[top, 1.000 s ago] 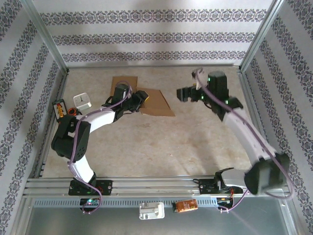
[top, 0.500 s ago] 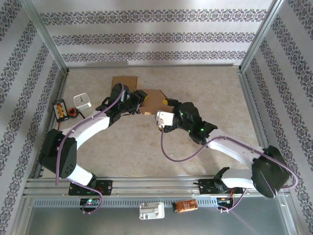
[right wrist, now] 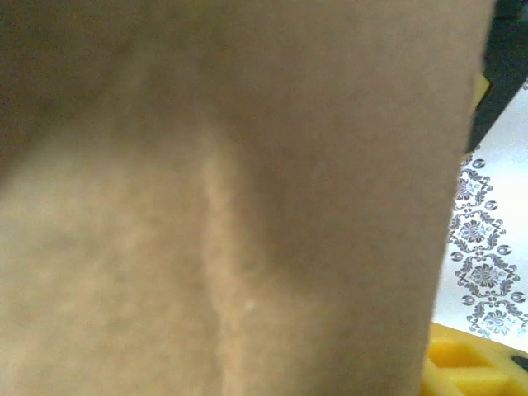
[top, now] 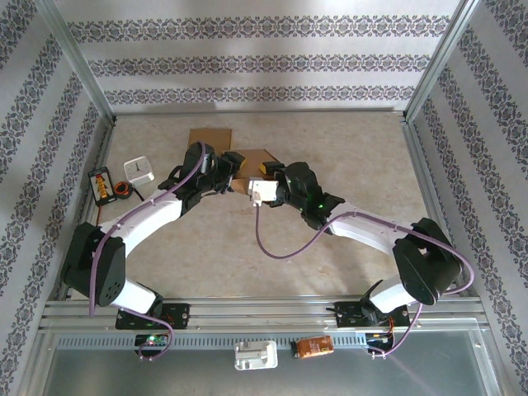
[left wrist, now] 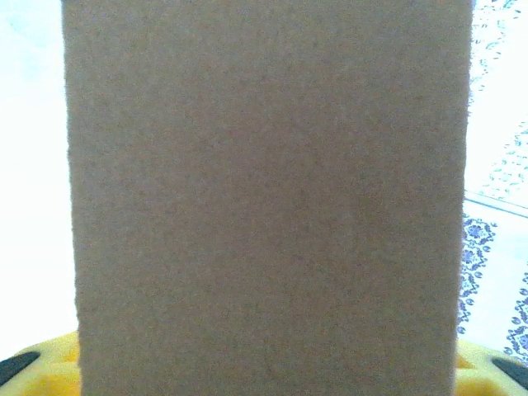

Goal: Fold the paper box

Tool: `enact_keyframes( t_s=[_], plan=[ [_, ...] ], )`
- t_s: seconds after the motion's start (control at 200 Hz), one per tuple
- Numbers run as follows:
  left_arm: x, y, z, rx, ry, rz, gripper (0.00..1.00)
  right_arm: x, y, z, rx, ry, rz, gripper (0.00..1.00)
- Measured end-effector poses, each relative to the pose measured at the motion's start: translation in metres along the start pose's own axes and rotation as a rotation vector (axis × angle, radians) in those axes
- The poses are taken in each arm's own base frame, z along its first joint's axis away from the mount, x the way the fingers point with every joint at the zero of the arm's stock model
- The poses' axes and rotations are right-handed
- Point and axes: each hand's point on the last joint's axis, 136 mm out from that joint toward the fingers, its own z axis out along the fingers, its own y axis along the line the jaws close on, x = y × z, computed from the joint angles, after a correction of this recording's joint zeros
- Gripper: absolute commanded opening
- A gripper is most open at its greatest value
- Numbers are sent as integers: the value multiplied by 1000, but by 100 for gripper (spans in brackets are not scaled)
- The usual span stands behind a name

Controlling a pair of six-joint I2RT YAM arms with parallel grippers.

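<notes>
Moved: the right arm swings in from the far right side of the table to the middle, and the right gripper (top: pixel 266 176) now sits at the near right edge of the paper box (top: pixel 210 137); the left arm barely shifts
Paper box: brown cardboard lying toward the back of the table, left of centre, with one panel flat behind the arms and the part between the two grippers raised
Left gripper (top: pixel 234 165): at the middle of the box; its wrist camera faces a cardboard panel (left wrist: pixel 264 198) with yellow fingers (left wrist: pixel 49 373) at both lower corners; I cannot tell whether it is clamped or just standing around the panel
Right gripper state: its wrist view has cardboard (right wrist: pixel 247 206) pressed close, a crease running down it, and one yellow finger (right wrist: pixel 462 363) at the lower right; whether the jaws are apart or pinching, I cannot tell
Meaning: both arms now meet at the box, so a two-handed fold looks ready to start
Progress: early, as the box is mostly unformed
</notes>
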Motion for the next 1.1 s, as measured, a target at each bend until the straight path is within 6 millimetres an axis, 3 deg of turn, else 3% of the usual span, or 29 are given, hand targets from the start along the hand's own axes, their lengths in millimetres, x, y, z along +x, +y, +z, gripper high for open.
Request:
enact_keyframes(
  t_s=[0.175, 0.26, 0.39, 0.505, 0.605, 0.705, 0.764, 0.859, 0.959, 1.099],
  plan=[
    [6, 0, 0, 2, 23, -21, 41, -1, 1, -9, -36, -2, 1, 34],
    [10, -3, -1, 10, 33, -26, 49, 0, 0, -15, -56, -1, 5, 33],
    [18, -10, -7, 31, 55, 5, 69, -1, -4, -27, -73, -11, 35, 33],
    [11, -24, -25, 65, 4, 98, 77, 1, -14, -45, -133, -17, 82, 35],
    [-8, -45, -59, 85, -125, 288, 78, -4, -29, -63, -222, 5, 107, 36],
    [-30, -93, -115, 163, -339, 585, 78, -6, -28, -79, -381, 76, 127, 39],
    [-28, -116, -150, 205, -432, 785, 77, -6, -21, -83, -494, 124, 147, 39],
    [-14, -131, -189, 238, -510, 1067, 77, -2, -6, -80, -668, 212, 184, 39],
    [-5, -126, -201, 208, -521, 1276, 77, 11, 18, -72, -824, 304, 224, 40],
    [2, -95, -186, 108, -415, 1452, 78, 30, 46, -61, -971, 426, 269, 41]
  ],
)
